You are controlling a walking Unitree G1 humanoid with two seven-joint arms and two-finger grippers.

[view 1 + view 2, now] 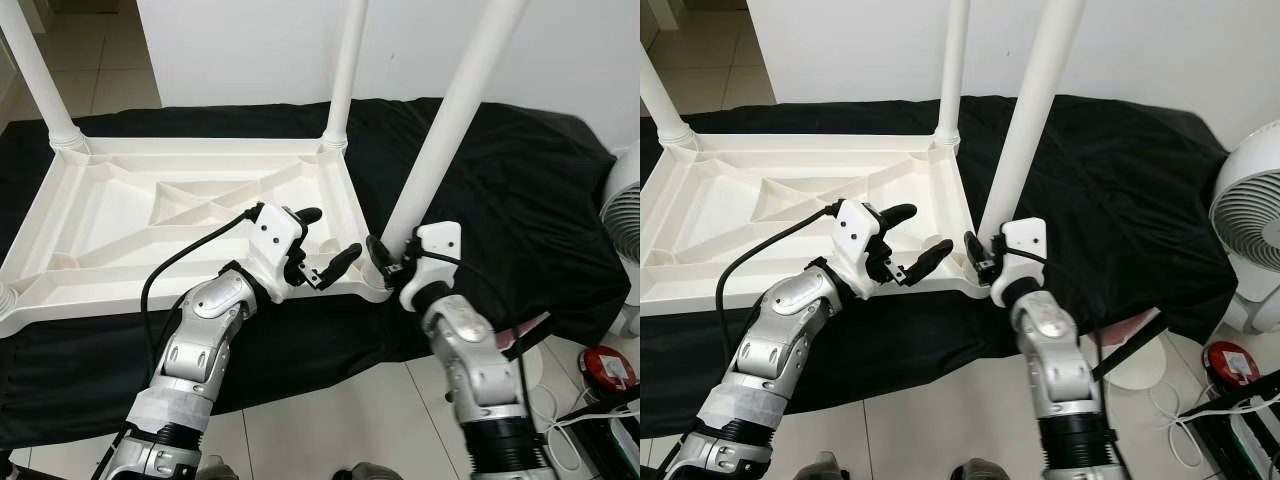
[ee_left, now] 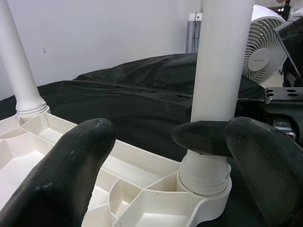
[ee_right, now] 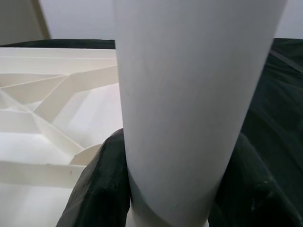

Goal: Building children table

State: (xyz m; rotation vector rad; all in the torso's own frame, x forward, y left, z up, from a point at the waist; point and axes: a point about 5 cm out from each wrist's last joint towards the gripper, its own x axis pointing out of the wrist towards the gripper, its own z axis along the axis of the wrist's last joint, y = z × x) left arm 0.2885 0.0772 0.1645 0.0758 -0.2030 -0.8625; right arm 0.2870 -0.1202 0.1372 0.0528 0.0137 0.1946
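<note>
A white children's tabletop [image 1: 150, 215] lies upside down on a black cloth [image 1: 500, 180], with 3 white legs standing up from its corners. The left gripper [image 1: 325, 250] hovers over the tabletop's near right corner with its 2 fingers spread wide and nothing between them. Just right of it, the right gripper [image 1: 980, 262] clamps the base of the near right leg [image 1: 450, 120], and a white fan [image 1: 1250, 240] stands at the far right.

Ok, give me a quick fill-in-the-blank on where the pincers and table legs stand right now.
1. The right pincer is shut on the near-right table ___.
2. The left pincer hovers with its fingers ___.
3. The upturned tabletop lies on a ___ cloth.
4. At the far right stands a white ___.

Missing words: leg; open; black; fan
</note>
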